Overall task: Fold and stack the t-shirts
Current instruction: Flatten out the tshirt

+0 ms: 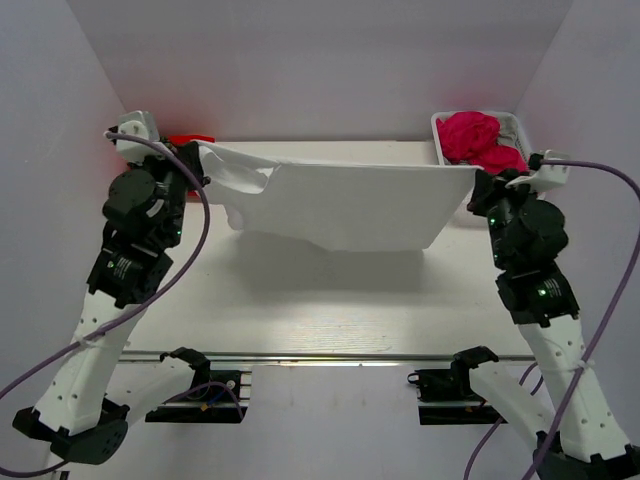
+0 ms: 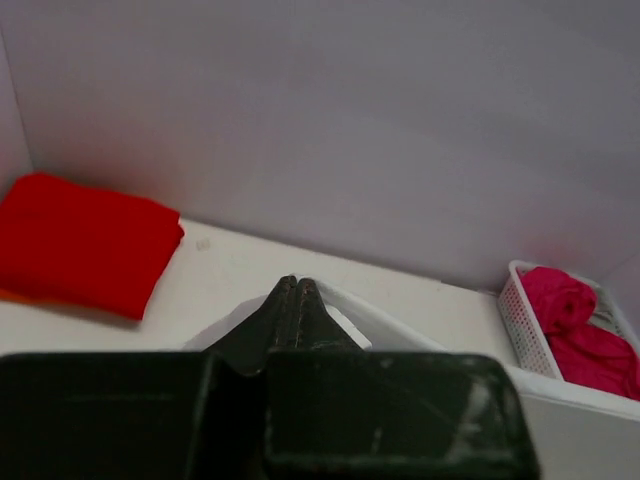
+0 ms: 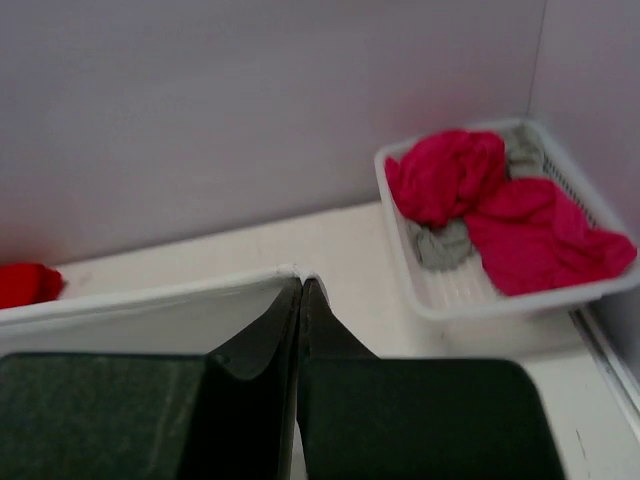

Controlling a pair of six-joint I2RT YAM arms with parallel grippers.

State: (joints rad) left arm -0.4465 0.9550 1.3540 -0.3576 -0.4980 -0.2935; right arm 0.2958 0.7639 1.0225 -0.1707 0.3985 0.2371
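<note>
A white t-shirt point(image 1: 350, 205) hangs stretched in the air between my two grippers, above the back half of the table. My left gripper point(image 1: 200, 150) is shut on its left corner; its edge point(image 2: 400, 318) runs off to the right from the fingertips. My right gripper point(image 1: 476, 176) is shut on its right corner; its edge point(image 3: 130, 300) runs left. A folded bright red t-shirt point(image 2: 80, 243) lies at the far left corner point(image 1: 190, 140). Magenta-pink t-shirts point(image 1: 478, 140) lie crumpled in the basket point(image 3: 500, 205).
The white wire basket point(image 1: 515, 125) stands at the far right corner and also holds a grey cloth point(image 3: 445, 243). White walls enclose the table on three sides. A metal rail point(image 1: 320, 357) runs along the near edge.
</note>
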